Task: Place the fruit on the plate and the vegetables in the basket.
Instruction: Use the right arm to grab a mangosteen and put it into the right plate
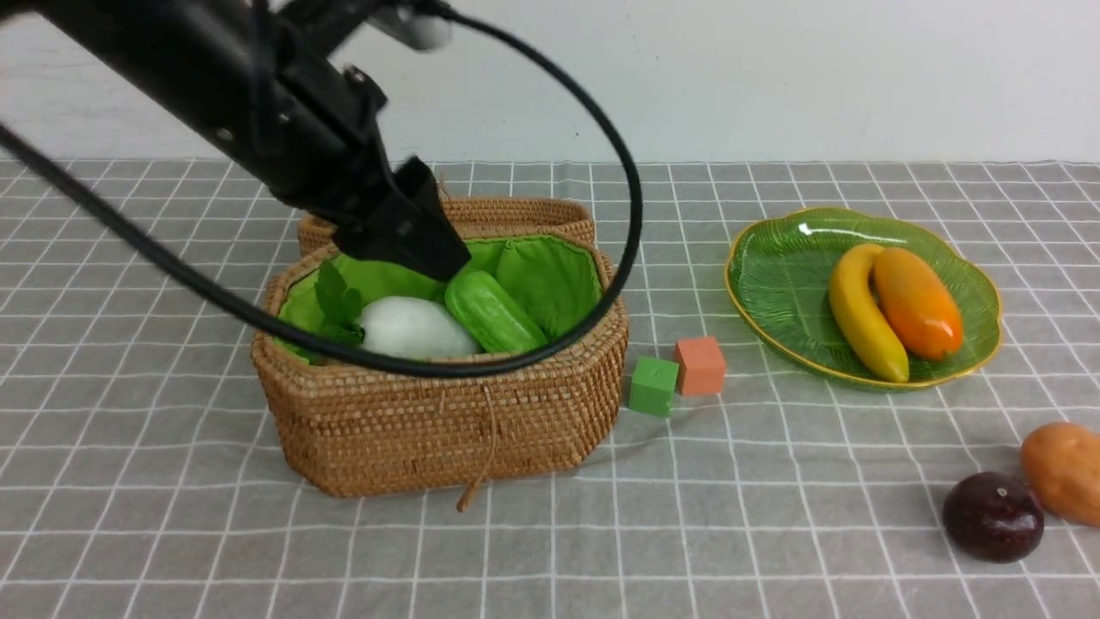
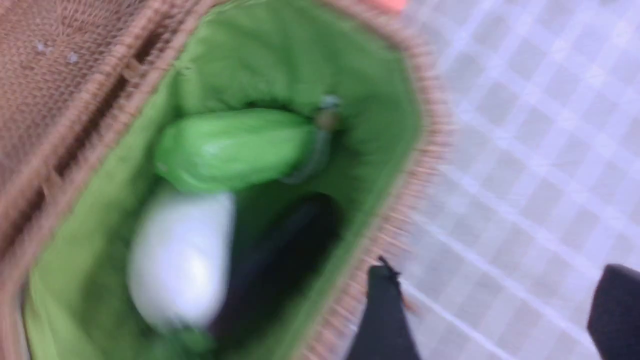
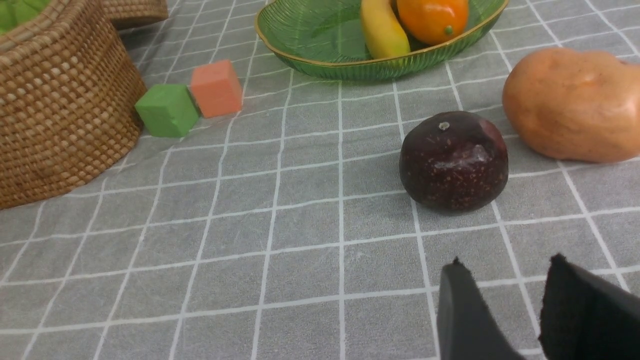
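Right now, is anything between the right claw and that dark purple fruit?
Nothing visible. Only bare tablecloth lies between the right claw and the dark purple fruit; the potato sits beside it, off the path.

Noted left arm in the front view — black, bulky, slanting down from the upper left toward centre, wrist pitched forward and down. Traced a thick black cable looping wide off its upper end and back beneath it. Found left gripper at the low end, pointing down and to the right. Checked left gripper again in its wrist view: picture smeared, yet fingers plainly spread wide, nothing between them. Picked out right gripper in its wrist view only — held low, aimed forward nearly level, fingers parted by a narrow gap, gripping nothing.
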